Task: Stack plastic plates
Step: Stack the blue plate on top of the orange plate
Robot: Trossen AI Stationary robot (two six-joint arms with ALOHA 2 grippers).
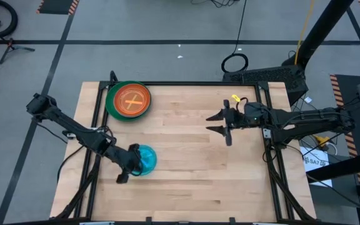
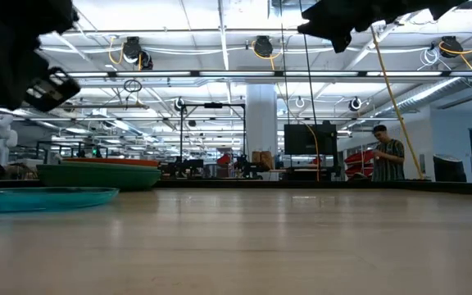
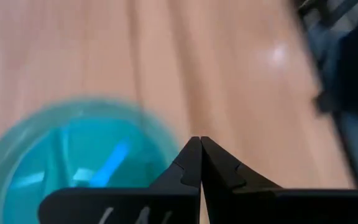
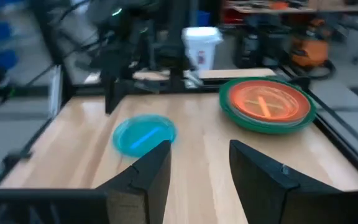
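Stack of round plastic plates [image 1: 129, 101], translucent orange on dark green, far-left table | small cyan blue plate [image 1: 147, 158] unstacked, near-left | left gripper [image 1: 131, 164] closed empty beside it | right gripper [image 1: 224, 122] part open, moving.

White label [image 1: 315, 161] beside table's right edge: partly legible, "SA7".
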